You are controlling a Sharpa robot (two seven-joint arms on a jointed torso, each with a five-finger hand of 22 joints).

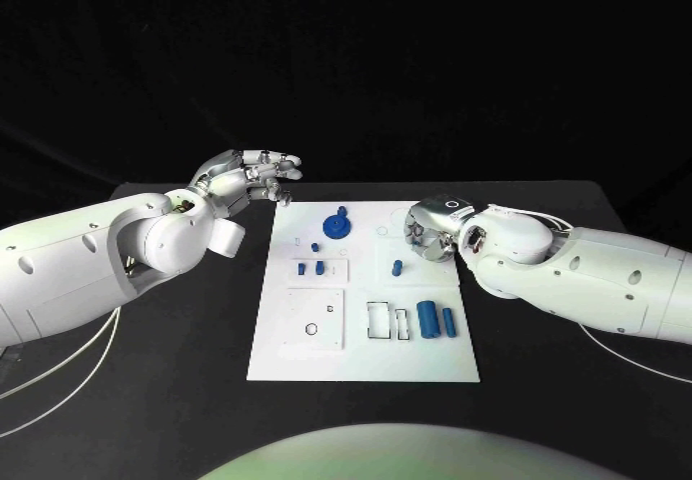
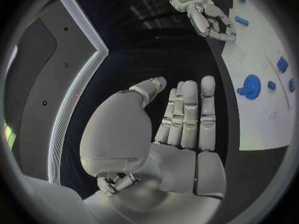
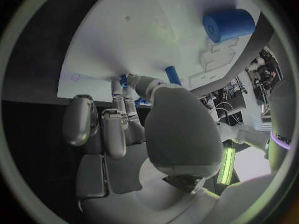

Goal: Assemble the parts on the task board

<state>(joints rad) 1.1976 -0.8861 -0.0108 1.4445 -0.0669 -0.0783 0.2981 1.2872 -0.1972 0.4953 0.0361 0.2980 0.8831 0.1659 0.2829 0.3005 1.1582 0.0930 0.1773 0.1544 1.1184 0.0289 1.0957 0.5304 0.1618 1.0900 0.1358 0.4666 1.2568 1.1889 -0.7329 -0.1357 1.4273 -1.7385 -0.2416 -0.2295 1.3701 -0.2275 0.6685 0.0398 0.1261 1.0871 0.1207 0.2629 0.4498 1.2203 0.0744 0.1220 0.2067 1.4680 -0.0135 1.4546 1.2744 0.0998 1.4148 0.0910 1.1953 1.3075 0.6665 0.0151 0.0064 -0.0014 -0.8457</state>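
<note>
On the black table (image 1: pixel 173 400), middle: the task board (image 1: pixel 361 360), a long white plate that lies flat with shallow outlined recesses in it.
Round part: a blue disc with a small knob (image 1: pixel 338 224), near the far end of the task board; the left wrist view shows it as a blue wheel with holes (image 2: pixel 251 86).
Small parts: some short blue pieces (image 1: pixel 309 268) a little toward the near end from the disc, on the left half of the board.
Single peg: one small blue piece (image 1: pixel 397 267) on the right half of the board, just beside the right hand.
Cylinders: a thick blue cylinder (image 1: pixel 428 316) and a thinner one (image 1: pixel 449 321), lying side by side close to the board's right edge, toward its near end; in the right wrist view the thick one (image 3: pixel 229 25) shows a round end face.
Left hand: the left hand (image 1: pixel 254 177) hovers off the board's far left corner, over the table; the fingers (image 2: pixel 189 115) are stretched out straight and close together, and it holds nothing.
Right hand: the right hand (image 1: pixel 431 231) is over the board's right edge, near the far end; the fingers (image 3: pixel 112 129) are bent downward toward the white surface, fingertips close to a small blue piece (image 3: pixel 172 75). If it pinches something, one cannot tell.
</note>
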